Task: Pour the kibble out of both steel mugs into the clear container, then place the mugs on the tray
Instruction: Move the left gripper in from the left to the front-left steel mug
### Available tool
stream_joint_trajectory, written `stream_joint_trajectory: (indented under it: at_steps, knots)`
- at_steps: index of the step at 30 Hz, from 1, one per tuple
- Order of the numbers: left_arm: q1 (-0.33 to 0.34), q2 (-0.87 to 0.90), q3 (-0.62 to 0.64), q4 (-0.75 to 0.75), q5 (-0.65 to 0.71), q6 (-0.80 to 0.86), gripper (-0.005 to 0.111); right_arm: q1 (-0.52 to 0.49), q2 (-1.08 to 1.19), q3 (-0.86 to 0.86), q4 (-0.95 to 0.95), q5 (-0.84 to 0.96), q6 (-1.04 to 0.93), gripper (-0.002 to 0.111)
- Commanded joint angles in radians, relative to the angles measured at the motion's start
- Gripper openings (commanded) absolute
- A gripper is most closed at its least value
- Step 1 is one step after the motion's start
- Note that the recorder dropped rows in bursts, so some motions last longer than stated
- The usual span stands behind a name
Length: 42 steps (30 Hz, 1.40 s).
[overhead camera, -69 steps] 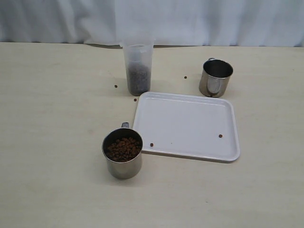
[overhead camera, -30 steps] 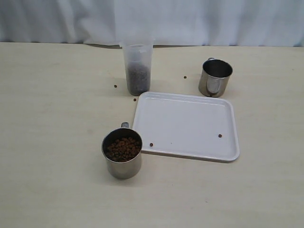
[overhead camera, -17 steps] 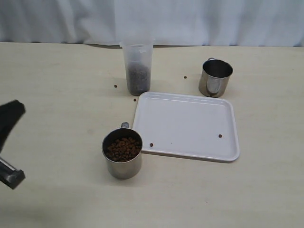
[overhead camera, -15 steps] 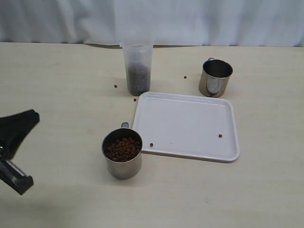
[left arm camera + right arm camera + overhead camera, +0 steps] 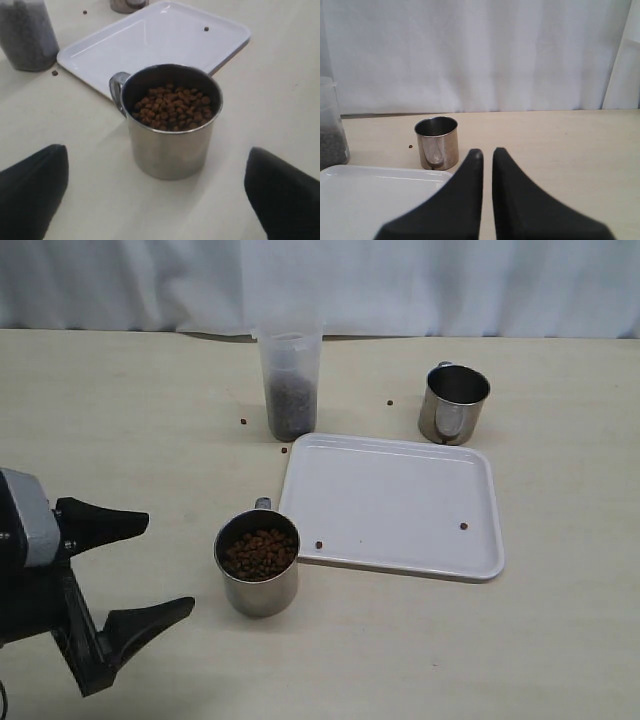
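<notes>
2 mugs: full mug (image 5: pixel 260 592) w/ kibble (image 5: pixel 259 553), empty mug (image 5: pixel 452 410); 1 container (image 5: pixel 290 350), 1 tray (image 5: pixel 400 500). L claw (image 5: pixel 170 562) spread, R claw (image 5: pixel 487 152) closed.

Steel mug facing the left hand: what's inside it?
Brown kibble fills the steel mug to a little below its rim. The mug's floor is hidden beneath the pellets.

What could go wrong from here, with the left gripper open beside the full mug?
1. The near steel mug holds plenty of kibble. If the fingers of the left gripper knock or tilt it, pellets may spill.
2. The clear container is tall and narrow, so the pour could miss its mouth. Stray pellets already lie on the table.
3. The mug stands close to the corner of the tray and might bump it when lifted.
</notes>
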Motion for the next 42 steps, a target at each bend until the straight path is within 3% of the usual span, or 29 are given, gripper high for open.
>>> stream_joint_trajectory:
  at_steps: [1,15,20,23,26,27,31,42]
  knots:
    - [-0.002,0.085,-0.044,0.008,0.031,-0.008,0.105,0.004,-0.003,0.005,-0.002,0.004,0.004,0.005]
    - [-0.002,0.233,-0.238,0.049,0.115,0.017,0.105,0.004,-0.003,0.005,-0.002,0.004,0.004,0.005]
    - [-0.002,0.237,-0.242,0.248,0.069,-0.110,0.105,0.004,-0.003,0.005,-0.002,0.004,0.004,0.005]
    - [-0.002,0.237,-0.242,0.292,0.059,-0.142,0.105,0.004,-0.003,0.005,-0.002,0.004,0.004,0.005]
    - [-0.049,0.237,-0.242,0.283,0.067,-0.137,0.105,0.004,-0.003,0.005,-0.002,0.004,0.004,0.005]
    - [-0.104,0.237,-0.242,0.256,0.122,-0.089,0.105,0.004,-0.003,0.005,-0.002,0.004,0.004,0.005]
    - [-0.186,0.237,-0.254,0.067,0.229,0.002,0.105,0.004,-0.003,0.005,-0.002,0.004,0.004,0.005]
    - [-0.199,0.379,-0.368,0.149,0.228,-0.071,0.105,0.004,-0.003,0.005,-0.002,0.004,0.004,0.005]
